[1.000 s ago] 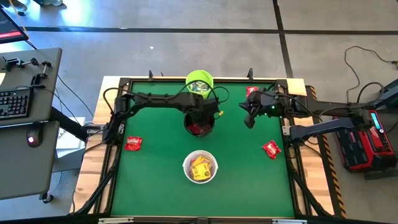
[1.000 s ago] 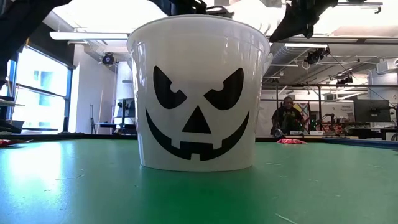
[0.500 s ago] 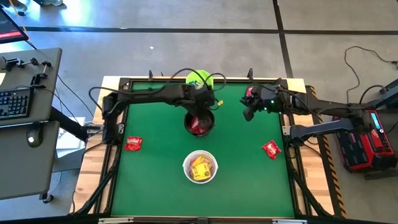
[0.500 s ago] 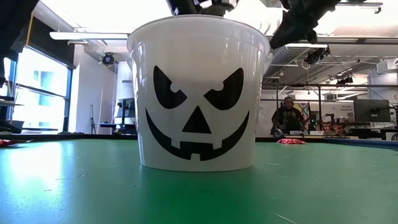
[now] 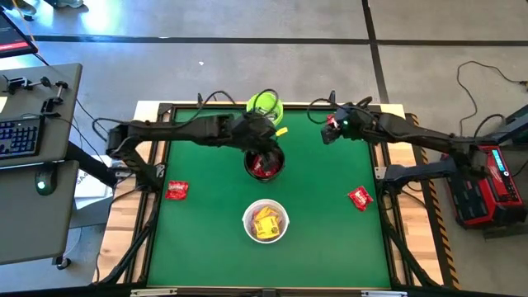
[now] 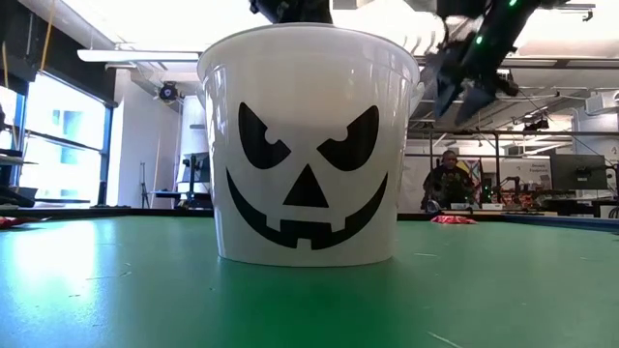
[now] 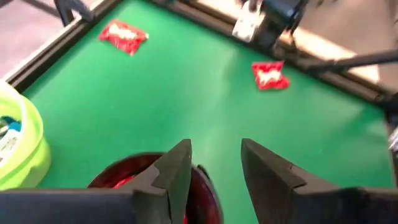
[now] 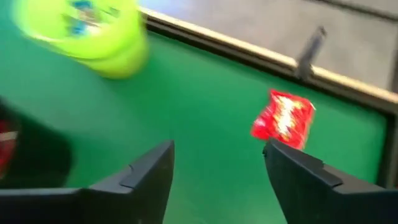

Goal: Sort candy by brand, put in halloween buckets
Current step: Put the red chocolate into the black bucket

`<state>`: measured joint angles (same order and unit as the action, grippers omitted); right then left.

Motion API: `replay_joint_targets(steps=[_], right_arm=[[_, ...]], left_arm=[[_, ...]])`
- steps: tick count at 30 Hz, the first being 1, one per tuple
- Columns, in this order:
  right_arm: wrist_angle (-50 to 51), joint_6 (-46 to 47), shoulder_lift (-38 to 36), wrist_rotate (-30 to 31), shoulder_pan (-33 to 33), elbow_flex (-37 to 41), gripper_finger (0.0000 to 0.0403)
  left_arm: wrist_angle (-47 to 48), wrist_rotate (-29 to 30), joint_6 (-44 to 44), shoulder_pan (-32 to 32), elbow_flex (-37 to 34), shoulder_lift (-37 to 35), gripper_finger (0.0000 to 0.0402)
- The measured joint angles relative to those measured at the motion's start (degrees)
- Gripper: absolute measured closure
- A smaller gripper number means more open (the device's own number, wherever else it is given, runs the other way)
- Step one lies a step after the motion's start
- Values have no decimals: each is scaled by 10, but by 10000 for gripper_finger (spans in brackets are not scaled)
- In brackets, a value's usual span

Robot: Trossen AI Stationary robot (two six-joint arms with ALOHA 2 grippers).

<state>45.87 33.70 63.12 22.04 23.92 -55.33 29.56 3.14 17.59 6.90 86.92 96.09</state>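
Three buckets stand in a row down the table's middle: lime green (image 5: 266, 106) farthest, black (image 5: 264, 163) holding red candy, white (image 5: 265, 221) nearest holding yellow candy. My left gripper (image 7: 214, 146) hovers open and empty over the black bucket's far rim (image 7: 118, 177). My right gripper (image 8: 217, 146) is open above the mat at the far right, a red candy packet (image 8: 283, 121) lying just beyond its fingertips. Two more red packets lie flat on the mat, one at the left (image 5: 176, 190) and one at the right (image 5: 360, 198).
A raised black frame (image 5: 388, 190) borders the green mat. In the low view the white bucket (image 6: 309, 145) with its black jack-o'-lantern face fills the middle. A person (image 6: 447, 179) sits far behind the table. Open mat lies on both sides of the bucket row.
My right gripper has moved toward the far edge and down, closer to the red packet at the far right, and its fingers have opened. My left gripper has shifted a little from over the black bucket toward the green one, its arm swinging toward the left edge.
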Motion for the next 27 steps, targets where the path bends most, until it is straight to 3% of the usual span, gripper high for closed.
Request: replay_joint_targets(steps=[6, 12, 22, 27], right_arm=[[16, 25, 78, -9, 60, 0, 136], [10, 21, 154, -46, 122, 0, 132], [-70, 8, 275, -50, 183, 0, 132], [-96, 12, 326, -19, 189, 0, 132]], left_arm=[[-137, -19, 24, 0, -111, -78, 284], [-242, -17, 43, -6, -207, -167, 295], [-262, -12, 33, 18, -326, -313, 316], [-260, -12, 34, 36, -372, -386, 323]])
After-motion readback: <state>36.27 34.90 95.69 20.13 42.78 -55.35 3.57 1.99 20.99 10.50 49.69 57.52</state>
